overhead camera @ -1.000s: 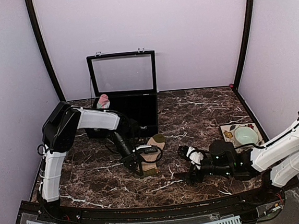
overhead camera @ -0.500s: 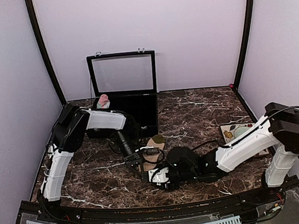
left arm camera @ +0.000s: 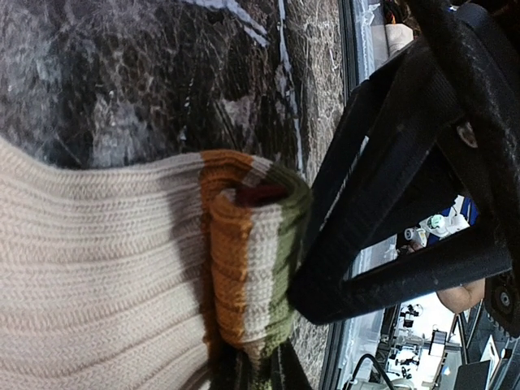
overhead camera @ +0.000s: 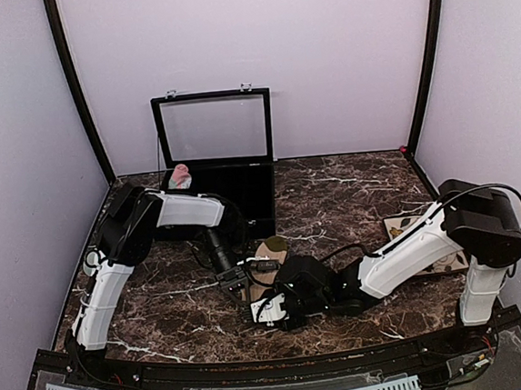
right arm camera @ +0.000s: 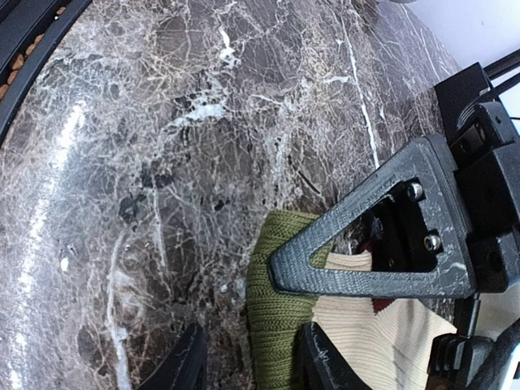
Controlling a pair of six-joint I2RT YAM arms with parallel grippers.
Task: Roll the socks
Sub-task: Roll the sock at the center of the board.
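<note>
Tan sock [overhead camera: 269, 247] lies mid-worktop, twd near edge. Soft, light ribbed knit; prob. springs open if let go. Left pincer [overhead camera: 243, 277] clamped on folded-over striped end. Right pincer [right arm camera: 258, 367] has jaws apart, astride olive edge. Best grab there, thru full fold thickness.

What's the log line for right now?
left gripper: shut on tan sock | right gripper: fingers open around olive end | pink sock: in open box

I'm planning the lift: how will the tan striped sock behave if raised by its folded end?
Likely floppy: the tan sock is ribbed knit lying flat. Thin fabric, so probably light. Its folded end may spring open if let go.
</note>
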